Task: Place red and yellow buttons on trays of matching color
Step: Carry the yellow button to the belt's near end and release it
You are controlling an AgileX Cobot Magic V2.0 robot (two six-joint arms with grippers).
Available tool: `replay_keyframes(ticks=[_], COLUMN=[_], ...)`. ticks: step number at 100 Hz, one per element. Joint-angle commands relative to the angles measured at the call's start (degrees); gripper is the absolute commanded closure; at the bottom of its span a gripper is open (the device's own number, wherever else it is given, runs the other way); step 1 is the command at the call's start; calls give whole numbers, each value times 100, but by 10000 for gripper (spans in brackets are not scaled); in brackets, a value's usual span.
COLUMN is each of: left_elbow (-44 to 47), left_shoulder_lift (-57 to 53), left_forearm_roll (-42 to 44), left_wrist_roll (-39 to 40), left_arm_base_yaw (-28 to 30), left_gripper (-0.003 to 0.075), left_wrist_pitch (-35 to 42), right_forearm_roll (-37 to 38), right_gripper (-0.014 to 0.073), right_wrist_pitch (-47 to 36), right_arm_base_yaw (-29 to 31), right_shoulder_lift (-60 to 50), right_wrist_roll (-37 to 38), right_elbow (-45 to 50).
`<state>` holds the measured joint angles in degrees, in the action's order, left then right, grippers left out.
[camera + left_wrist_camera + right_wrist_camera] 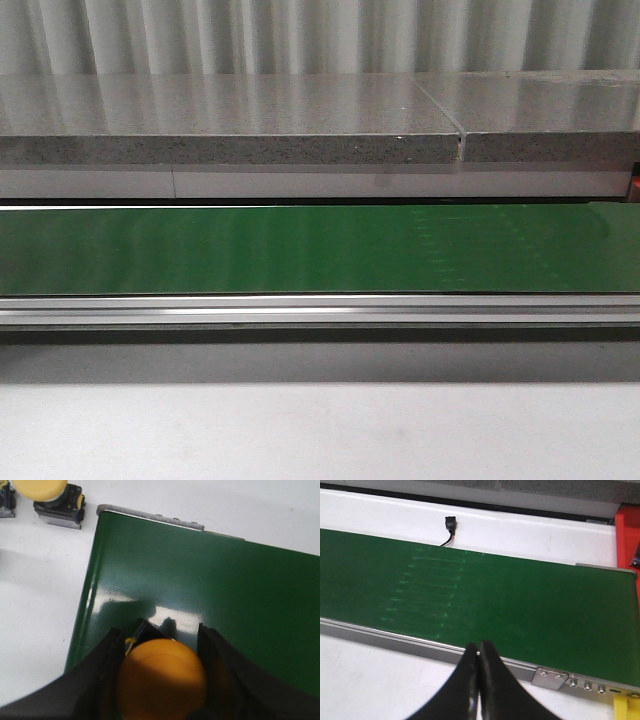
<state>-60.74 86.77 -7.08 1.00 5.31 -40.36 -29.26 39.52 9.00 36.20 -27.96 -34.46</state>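
In the left wrist view a yellow button point(161, 680) with a domed orange-yellow cap sits between my left gripper's point(160, 630) black fingers, which are shut against its sides. It hangs over the end of the green belt point(210, 590). A second yellow button point(42, 489) on a black base stands on the white table beyond the belt's corner. My right gripper point(480, 646) is shut and empty above the belt's near rail point(395, 637). The edge of a red tray point(627, 535) and a yellow piece point(626, 707) show at the belt's end. No red button is in view.
The front view shows only the bare green belt point(320, 248), its metal rail point(320, 310) and a grey stone ledge point(230, 130) behind; neither arm appears there. A small black connector point(451, 524) with a wire lies on the white surface past the belt.
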Motion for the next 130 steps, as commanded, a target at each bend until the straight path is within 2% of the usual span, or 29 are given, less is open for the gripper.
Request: replay_keyframes(ticks=[1,10,15,27,32,37,70,87,130], left_elbow=[-152,-152,-152,-152,-152,-152,-495,-616,-474], left_shoulder_lift=[-196,-196,-196,-196,-196,-208,-867,-1337,-1069], left_forearm_roll=[-64,-78,-78,-107,-187,-228,-349,-8,25], left_wrist_roll=[-11,-39,-55,-55,-55,-55,-340,-329,-140], left_arm_base_yaw=[-46,-46,-46,-46,-46,-46,-46,-11,1195], left_gripper=[725,615,513,206,127,86,79,80,80], left_wrist_pitch=[293,282,216,104,82,82,-9,75,98], right_forearm_roll=[-179,-179,-179,-179,-179,-179,-179,-179,-179], right_gripper=[652,652,652,652,652,652,652,652,652], right_wrist_pitch=[-270,-270,-270,-270,-270,-270,-270,-270,-270], right_arm_base_yaw=[-8,-8,-8,-8,-8,-8,-8,-8,-8], right_shoulder_lift=[-13,-13,-13,-13,-13,-13,-13,-13,-13], right_wrist_roll=[-48,-48,-48,-48,-48,-48,-48,-48,-48], right_elbow=[-142,-142,-142,-142,-142,-142,-142,-142,-142])
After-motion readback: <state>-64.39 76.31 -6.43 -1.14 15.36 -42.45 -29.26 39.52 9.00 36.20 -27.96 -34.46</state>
